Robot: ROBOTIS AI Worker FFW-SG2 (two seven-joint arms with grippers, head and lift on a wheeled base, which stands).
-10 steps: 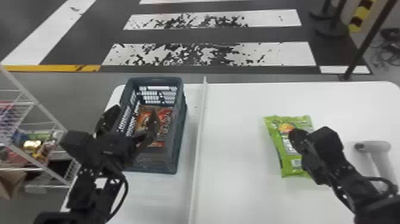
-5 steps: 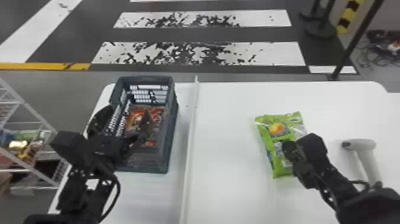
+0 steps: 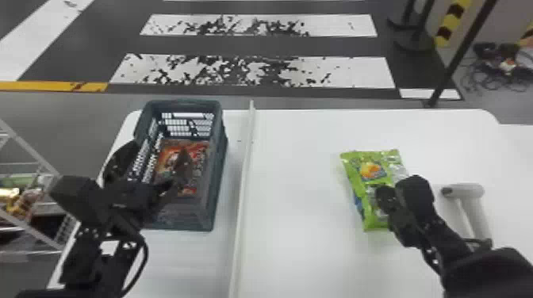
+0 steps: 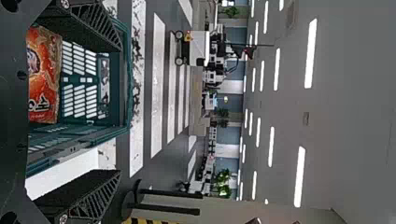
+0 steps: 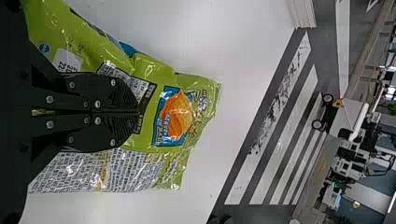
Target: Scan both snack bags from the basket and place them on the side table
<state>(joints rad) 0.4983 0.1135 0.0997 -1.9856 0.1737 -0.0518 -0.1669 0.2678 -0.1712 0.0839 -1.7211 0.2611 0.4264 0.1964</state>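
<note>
Second bag still boxed, first one pinned under the right arm

Far left: left gripper (image 4: 120, 110), fingers spread wide, nothing between them, poised over the basket (image 3: 217, 166). Spread suits a wide, flat packet; likely needs to drop and angle down first.

Red snack bag (image 3: 200, 152) lies low in the basket, face showing. Long axis runs near to far, in line with the basket's long walls. Those walls leave little side room; a finger could snag one.

Middle: raised divider strip (image 3: 244, 178) on the white table (image 3: 293, 198), presumably parting basket side from scanning side.

Right of it: green snack bag (image 3: 369, 166), also lengthwise near to far, far end canted slightly left, orange picture toward that end. Right gripper (image 5: 138, 112) over its middle, fingers pressed together; cannot tell whether a fold is pinched. Perhaps steadying it.

Far right: scanner (image 3: 470, 192) lying down, nose toward the green snack bag, handle toward the robot. Probably left within the right arm's reach.
</note>
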